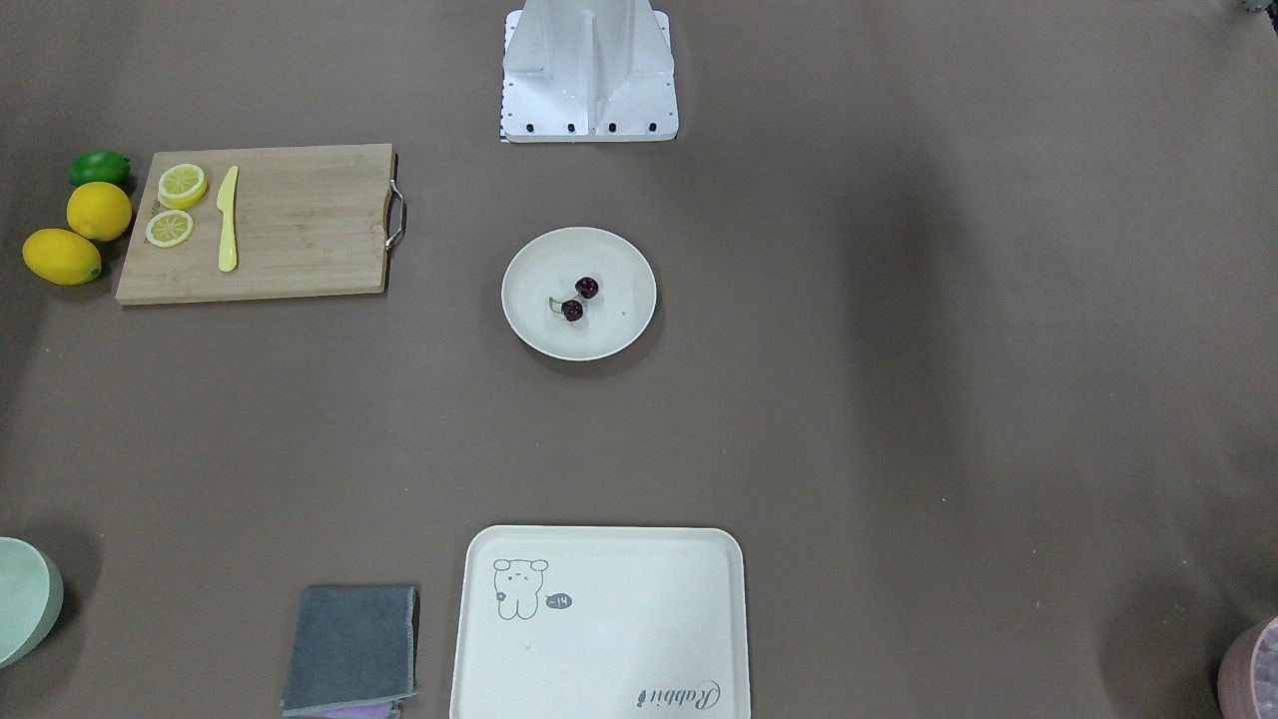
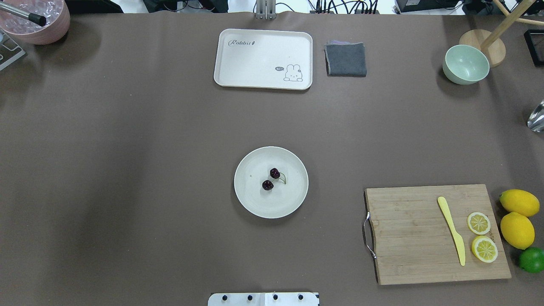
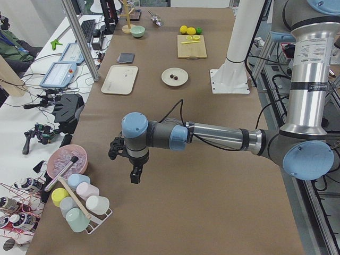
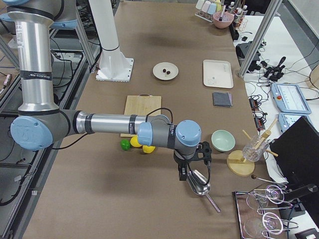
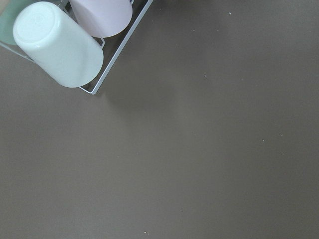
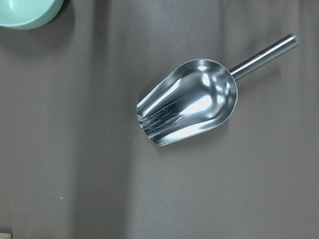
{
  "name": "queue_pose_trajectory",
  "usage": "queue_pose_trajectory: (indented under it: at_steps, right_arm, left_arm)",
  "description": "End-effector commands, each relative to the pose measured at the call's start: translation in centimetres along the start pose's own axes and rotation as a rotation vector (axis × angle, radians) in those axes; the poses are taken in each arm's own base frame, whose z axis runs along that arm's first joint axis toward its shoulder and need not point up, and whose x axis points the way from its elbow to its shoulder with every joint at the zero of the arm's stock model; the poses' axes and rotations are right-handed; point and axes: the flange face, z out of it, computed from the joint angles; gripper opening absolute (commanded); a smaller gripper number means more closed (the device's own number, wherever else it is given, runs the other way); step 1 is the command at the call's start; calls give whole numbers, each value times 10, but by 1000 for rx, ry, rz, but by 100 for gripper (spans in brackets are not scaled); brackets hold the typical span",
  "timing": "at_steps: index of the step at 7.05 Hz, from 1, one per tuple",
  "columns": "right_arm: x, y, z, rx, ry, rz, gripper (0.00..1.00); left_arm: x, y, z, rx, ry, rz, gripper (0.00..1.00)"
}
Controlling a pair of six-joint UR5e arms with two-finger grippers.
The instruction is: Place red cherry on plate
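Note:
The red cherry (image 1: pixel 587 288) (image 2: pixel 267 185), two dark glossy fruits joined by a thin stem, lies inside the round cream plate (image 1: pixel 524 322) (image 2: pixel 259 206) at the table's middle. Both arms are far from it. The left gripper (image 3: pixel 134 175) hangs above the table at the robot's left end, near a rack of cups. At the opposite end, the right gripper (image 4: pixel 183 174) hovers over a metal scoop (image 6: pixel 192 102). Each gripper shows only in a side view, so I cannot tell whether either is open or shut.
A wooden cutting board (image 2: pixel 416 238) carries lemon slices (image 2: pixel 479 223) and a yellow knife (image 2: pixel 451 230), with lemons (image 2: pixel 517 230) and a lime (image 2: pixel 532 259) beside it. A cream tray (image 2: pixel 255 59), grey cloth (image 2: pixel 346 59), green bowl (image 2: pixel 466 64) and pink bowl (image 2: pixel 55 25) line the far side. A cup rack (image 5: pixel 94 87) stands by the left gripper.

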Motion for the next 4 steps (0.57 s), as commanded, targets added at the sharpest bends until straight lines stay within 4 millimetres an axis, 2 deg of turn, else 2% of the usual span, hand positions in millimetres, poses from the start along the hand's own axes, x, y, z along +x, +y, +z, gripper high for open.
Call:
queue_pose_trajectory:
  at_steps: [1, 4]
  right_arm:
    - [-3, -1, -3, 6, -2, -3, 100]
    - [-5, -2, -5, 11, -2, -9, 100]
  left_arm:
    - [-1, 0, -1, 1, -2, -2, 98]
    - [1, -4, -3, 7, -4, 0, 98]
